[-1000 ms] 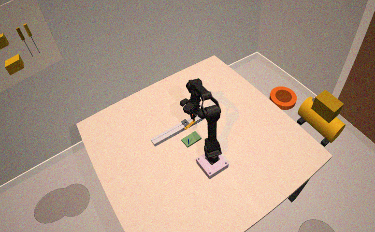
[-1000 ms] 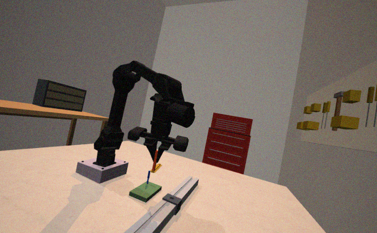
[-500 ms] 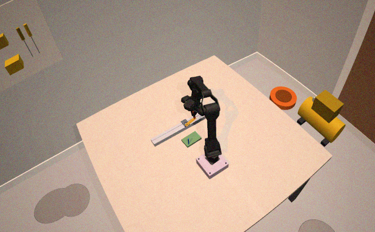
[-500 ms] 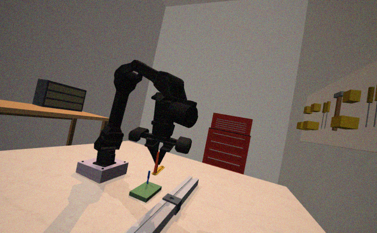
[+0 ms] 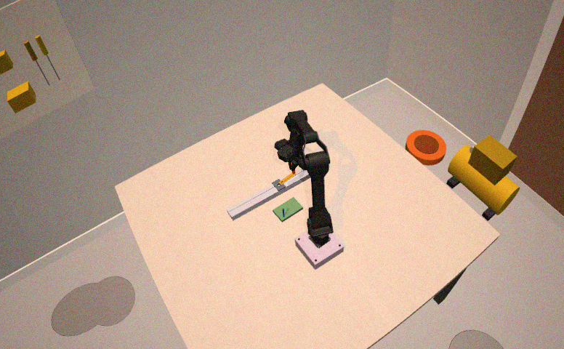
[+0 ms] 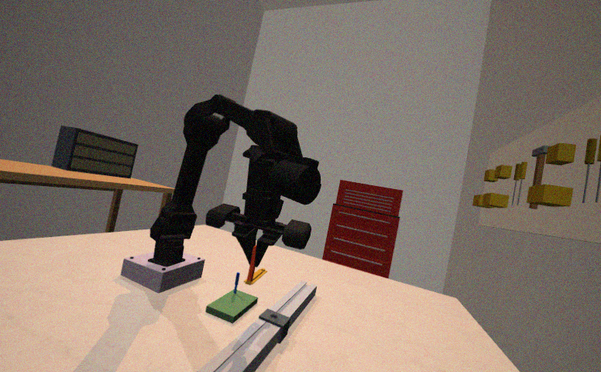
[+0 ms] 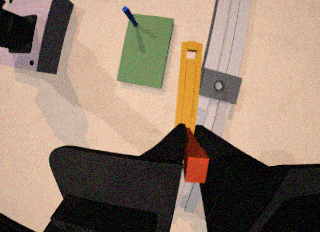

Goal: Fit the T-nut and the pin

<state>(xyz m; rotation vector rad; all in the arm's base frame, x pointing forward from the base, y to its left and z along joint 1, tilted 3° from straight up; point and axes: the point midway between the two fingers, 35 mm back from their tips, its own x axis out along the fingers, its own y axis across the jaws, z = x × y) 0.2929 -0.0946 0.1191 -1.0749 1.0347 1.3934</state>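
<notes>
Closed on the orange handle [image 5: 293, 169] [image 6: 252, 263] [image 7: 196, 167] would be misplaced as an opener, so it is set aside.Gripping the orange handle, the fingers [image 5: 293, 166] [image 6: 255, 265] are held nearly closed. The brass T-nut [image 5: 287, 178] [image 6: 256, 276] [image 7: 189, 87] is suspended above the surface [image 5: 216, 259] [image 6: 386, 322] [image 7: 100, 122], outside the slot of the aluminum rail [image 5: 254, 201] [image 6: 294, 301] [image 7: 227, 37]. The blue pin [image 5: 283, 212] [image 6: 236, 282] [image 7: 130, 16] is left upright in the green tray [image 5: 293, 205] [image 6: 230, 308] [image 7: 155, 57].

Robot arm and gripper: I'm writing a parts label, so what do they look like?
The arm is matte black, with slim links and bulky, rounded joints. The gripper is black too, with two fingers tapering to narrow tips and a dark, rounded block out to each side. I see no cables or markings on either.
</notes>
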